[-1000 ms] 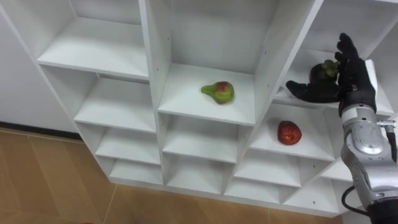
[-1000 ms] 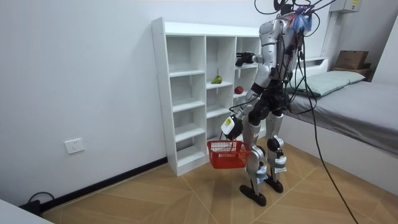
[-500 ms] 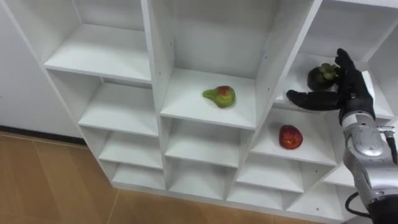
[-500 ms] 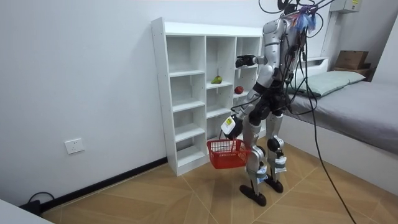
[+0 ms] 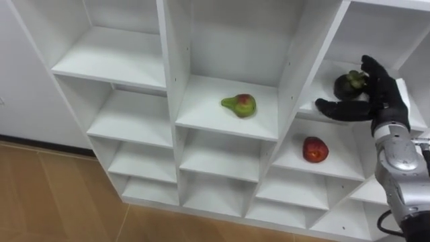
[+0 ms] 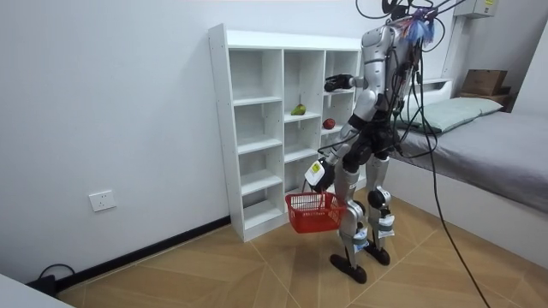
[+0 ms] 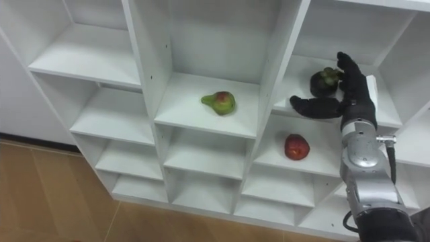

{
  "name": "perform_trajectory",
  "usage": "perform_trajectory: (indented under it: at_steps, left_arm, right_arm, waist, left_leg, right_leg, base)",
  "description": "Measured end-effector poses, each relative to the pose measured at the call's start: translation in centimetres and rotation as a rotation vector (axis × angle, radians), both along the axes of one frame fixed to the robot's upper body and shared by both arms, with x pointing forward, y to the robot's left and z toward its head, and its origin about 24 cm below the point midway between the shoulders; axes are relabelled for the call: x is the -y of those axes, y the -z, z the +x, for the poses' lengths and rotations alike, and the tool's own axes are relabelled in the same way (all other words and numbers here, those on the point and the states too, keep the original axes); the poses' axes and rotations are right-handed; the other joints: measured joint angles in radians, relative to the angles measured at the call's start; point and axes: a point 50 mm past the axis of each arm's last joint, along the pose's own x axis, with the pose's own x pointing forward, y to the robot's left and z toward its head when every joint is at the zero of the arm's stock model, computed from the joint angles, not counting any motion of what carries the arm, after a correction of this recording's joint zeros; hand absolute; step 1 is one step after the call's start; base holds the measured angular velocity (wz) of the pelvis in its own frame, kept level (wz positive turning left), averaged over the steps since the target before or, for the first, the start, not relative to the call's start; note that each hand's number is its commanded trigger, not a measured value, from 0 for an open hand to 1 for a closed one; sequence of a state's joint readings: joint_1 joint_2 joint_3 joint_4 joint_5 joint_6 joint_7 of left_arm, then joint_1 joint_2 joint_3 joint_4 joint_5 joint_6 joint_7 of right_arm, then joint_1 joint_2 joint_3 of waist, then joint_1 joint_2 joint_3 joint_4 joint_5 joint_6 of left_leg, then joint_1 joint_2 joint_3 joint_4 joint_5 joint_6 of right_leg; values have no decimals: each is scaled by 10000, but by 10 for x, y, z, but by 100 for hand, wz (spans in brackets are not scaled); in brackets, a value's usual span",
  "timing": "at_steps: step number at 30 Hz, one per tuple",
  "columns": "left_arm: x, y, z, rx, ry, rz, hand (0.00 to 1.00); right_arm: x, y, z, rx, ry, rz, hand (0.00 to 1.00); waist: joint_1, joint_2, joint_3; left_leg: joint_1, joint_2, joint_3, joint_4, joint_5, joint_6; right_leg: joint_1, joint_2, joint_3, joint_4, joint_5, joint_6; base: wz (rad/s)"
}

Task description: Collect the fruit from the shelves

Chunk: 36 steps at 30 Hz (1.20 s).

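White shelf: open cubbies, three columns showing, stands on wood floor against wall. Middle column: green pear with red blush lies on its side, about mid-board. Right column, upper board: dark round fruit with green stalk end. Board just below: red apple, left of fruit above, well apart from pear.

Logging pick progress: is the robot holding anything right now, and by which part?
The left hand carries the red basket by its top handle. The right hand is open beside the dark fruit, not closed on it.
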<state>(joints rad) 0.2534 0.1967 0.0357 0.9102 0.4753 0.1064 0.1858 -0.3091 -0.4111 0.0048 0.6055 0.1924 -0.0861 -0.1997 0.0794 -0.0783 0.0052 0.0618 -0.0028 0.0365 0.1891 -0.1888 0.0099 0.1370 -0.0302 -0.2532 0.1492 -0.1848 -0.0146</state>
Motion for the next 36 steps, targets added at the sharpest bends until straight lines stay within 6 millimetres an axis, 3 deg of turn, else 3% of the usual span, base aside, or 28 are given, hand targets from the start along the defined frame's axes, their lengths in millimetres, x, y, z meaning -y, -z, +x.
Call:
perform_trajectory:
  at_steps: [7,29,36]
  left_arm:
    - [0,0,5,55,6,26,100]
    - [0,-2,11,247,50,19,100]
    - [2,-2,15,467,38,-3,100]
  right_arm:
    - [12,-1,1,-97,399,-161,100]
    - [9,-1,2,-130,194,-73,100]
    - [0,-7,-12,274,-222,-227,100]
  waist:
    - [45,-7,-1]
    - [-15,-77,-12]
    - [-21,2,-89]
  left_leg:
    - [19,13,-37,-11,-1,-2]
    - [23,29,126,-11,-1,-2]
    - [-8,63,354,-47,-1,-2]
  right_leg:
    - [-3,18,13,10,0,0]
    - [-38,22,79,22,1,-1]
    - [-180,6,251,32,3,-2]
  base:
    - [0]
    - [-1]
    - [-5]
